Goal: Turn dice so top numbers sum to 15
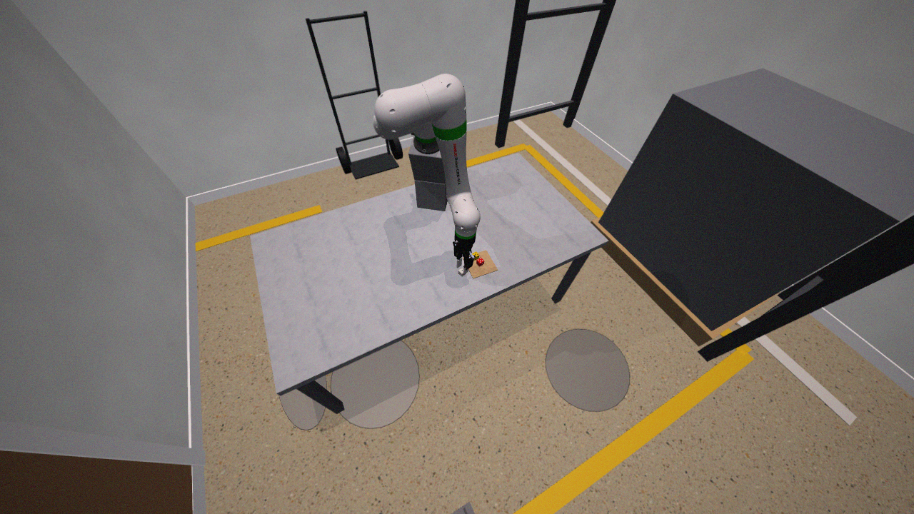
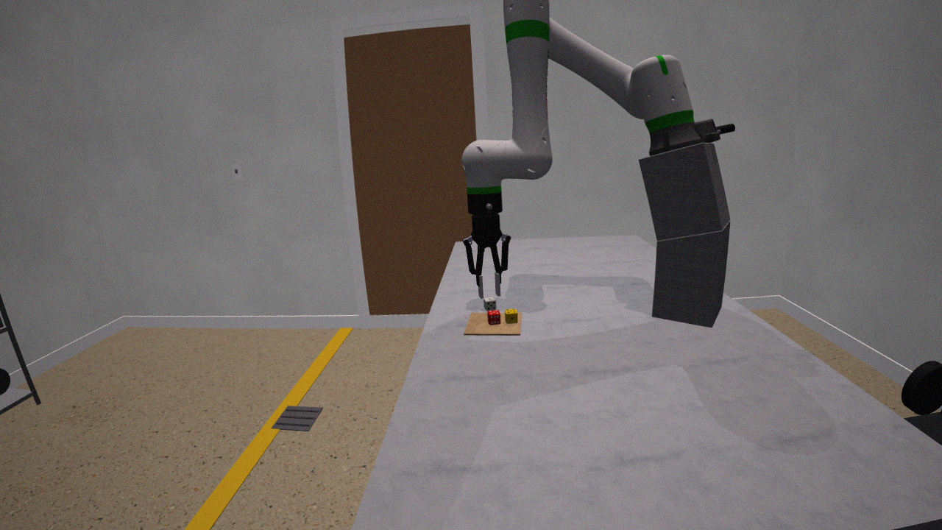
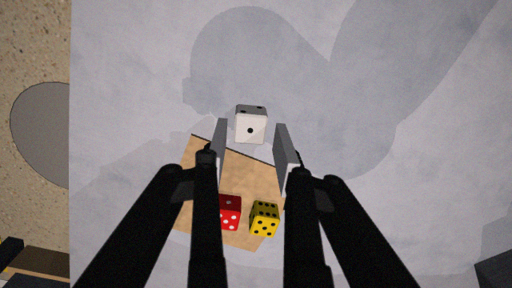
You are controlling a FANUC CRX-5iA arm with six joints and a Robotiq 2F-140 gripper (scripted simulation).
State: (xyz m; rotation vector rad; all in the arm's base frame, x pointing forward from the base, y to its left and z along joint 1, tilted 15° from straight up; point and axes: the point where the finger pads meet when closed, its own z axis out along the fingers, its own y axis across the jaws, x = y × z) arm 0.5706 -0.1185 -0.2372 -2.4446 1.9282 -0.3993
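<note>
The white die (image 1: 461,272) (image 2: 489,303) (image 3: 250,129) lies flat on the table, off the mat, with one pip on top. The tan mat (image 1: 484,271) (image 2: 477,329) (image 3: 248,170) lies flat. On it are the red die (image 1: 480,261) (image 2: 494,317) (image 3: 230,220), whose top looks like a five but is partly hidden by a finger in the wrist view, and the yellow die (image 1: 475,255) (image 2: 511,316) (image 3: 264,226) with five on top. My gripper (image 1: 464,263) (image 2: 489,294) (image 3: 250,134) is partly open and empty, pointing down just above the white die, with the fingertips to either side of it.
The grey table (image 1: 332,275) (image 2: 592,408) (image 3: 400,192) has its front edge not far from the mat. The robot's pedestal (image 1: 430,182) (image 2: 688,270) stands toward the table's back. The red and yellow dice sit close together near the mat's far part from the white die.
</note>
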